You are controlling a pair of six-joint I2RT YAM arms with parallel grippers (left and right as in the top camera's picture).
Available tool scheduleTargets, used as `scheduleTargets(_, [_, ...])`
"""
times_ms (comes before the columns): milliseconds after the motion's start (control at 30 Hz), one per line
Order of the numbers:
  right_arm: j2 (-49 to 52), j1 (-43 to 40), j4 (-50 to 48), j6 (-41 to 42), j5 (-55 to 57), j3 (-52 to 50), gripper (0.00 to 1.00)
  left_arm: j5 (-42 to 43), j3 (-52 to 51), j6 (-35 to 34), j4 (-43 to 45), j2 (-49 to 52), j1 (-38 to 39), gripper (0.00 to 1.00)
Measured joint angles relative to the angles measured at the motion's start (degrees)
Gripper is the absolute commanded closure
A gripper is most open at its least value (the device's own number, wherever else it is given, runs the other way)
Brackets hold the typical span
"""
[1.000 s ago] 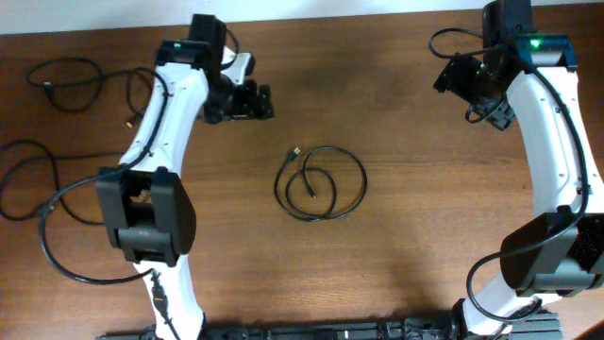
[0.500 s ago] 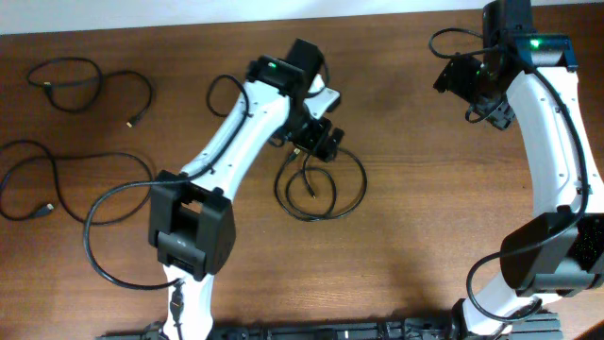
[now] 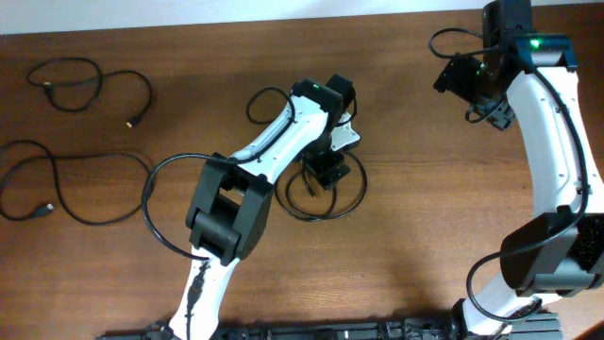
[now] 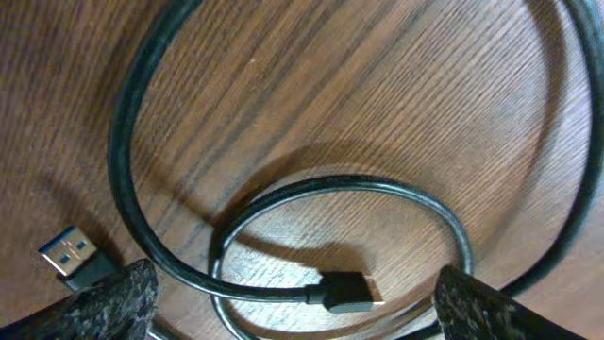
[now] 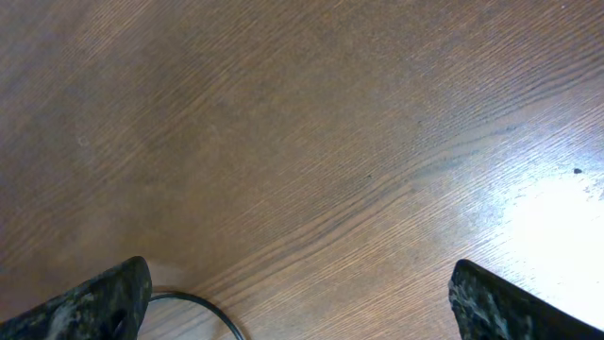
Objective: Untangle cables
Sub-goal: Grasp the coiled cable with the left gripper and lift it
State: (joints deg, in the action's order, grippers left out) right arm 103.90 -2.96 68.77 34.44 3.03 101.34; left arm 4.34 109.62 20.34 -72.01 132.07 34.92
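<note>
One coiled black cable (image 3: 364,187) lies in loops at the middle of the table. My left gripper (image 3: 327,170) hangs right over it, open, its dark fingertips (image 4: 111,304) straddling the loops. In the left wrist view the cable (image 4: 132,198) curls between the jaws, with one black plug end (image 4: 345,291) midway between them and a blue-tongued USB plug (image 4: 70,255) beside the left fingertip. Nothing is gripped. Two more cables lie apart at the far left, one at the back (image 3: 148,90) and one nearer (image 3: 94,157). My right gripper (image 3: 472,87) is open over bare wood at the back right.
The wooden table (image 3: 425,236) ends at a pale strip along the back edge. The right wrist view shows wood and a thin black cord (image 5: 203,307) curving by the left fingertip (image 5: 104,302). The arm bases stand at the front edge.
My left arm has swung from the back left across to the middle and come down over the coiled cable. The right arm has not moved, and the cables lie as before.
</note>
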Motion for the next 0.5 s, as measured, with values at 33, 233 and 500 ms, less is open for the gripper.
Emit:
scheduleTargets(33, [0.0, 0.0, 0.0, 0.0, 0.0, 0.0, 0.02, -0.7, 0.0, 1.0, 0.1, 0.3, 0.0, 0.07])
scheduleTargets(233, [0.0, 0.0, 0.0, 0.0, 0.0, 0.0, 0.02, -5.5, 0.1, 3.1, 2.3, 3.3, 0.0, 0.45])
scheduleTargets(500, [0.0, 0.0, 0.0, 0.0, 0.0, 0.0, 0.02, -6.4, 0.7, 2.8, 6.7, 3.7, 0.0, 1.00])
